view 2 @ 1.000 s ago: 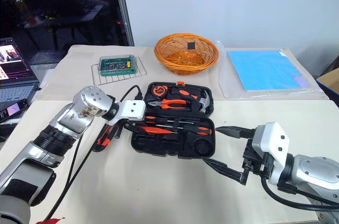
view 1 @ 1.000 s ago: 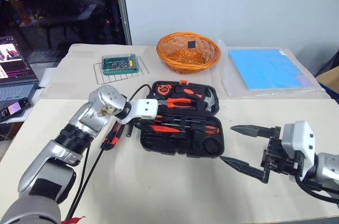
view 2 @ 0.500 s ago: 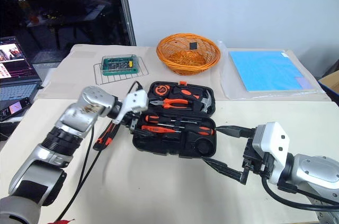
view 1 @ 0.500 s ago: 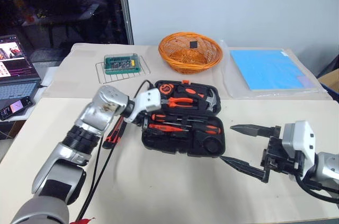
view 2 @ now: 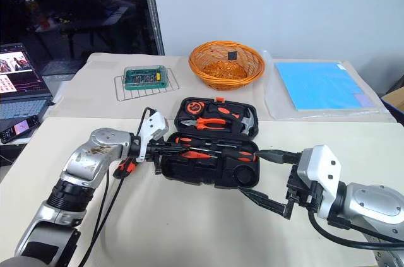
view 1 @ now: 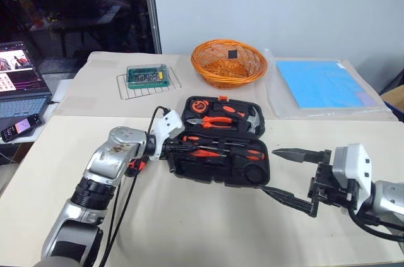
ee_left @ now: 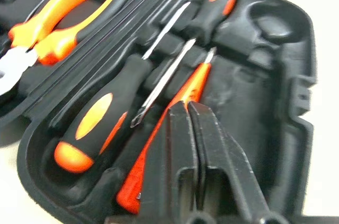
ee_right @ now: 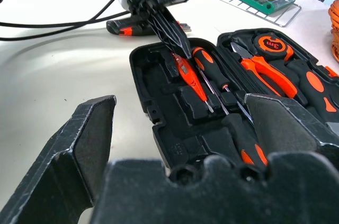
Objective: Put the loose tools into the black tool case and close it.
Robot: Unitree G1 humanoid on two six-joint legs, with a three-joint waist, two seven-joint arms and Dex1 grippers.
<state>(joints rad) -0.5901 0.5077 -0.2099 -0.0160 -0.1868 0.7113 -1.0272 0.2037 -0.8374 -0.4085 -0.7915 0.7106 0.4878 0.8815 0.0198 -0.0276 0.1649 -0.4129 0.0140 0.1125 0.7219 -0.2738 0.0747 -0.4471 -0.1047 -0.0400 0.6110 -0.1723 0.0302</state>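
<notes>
Now left gripper point(ee_left: 186, 108) jaws together, seemingly on small orange screwdriver point(ee_left: 175, 113) in case point(view 1: 189, 169); right gripper point(view 1: 287, 175) jaws apart.

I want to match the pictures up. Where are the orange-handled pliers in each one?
Left eye view: orange-handled steel pliers, picture's middle, in the case's far half.
Right eye view: same spot.
Left wrist view: across the hinge from the black-and-orange screwdriver.
Right wrist view: beside the round orange tape measure.
Shared landmark: the open black plastic tool case.
</notes>
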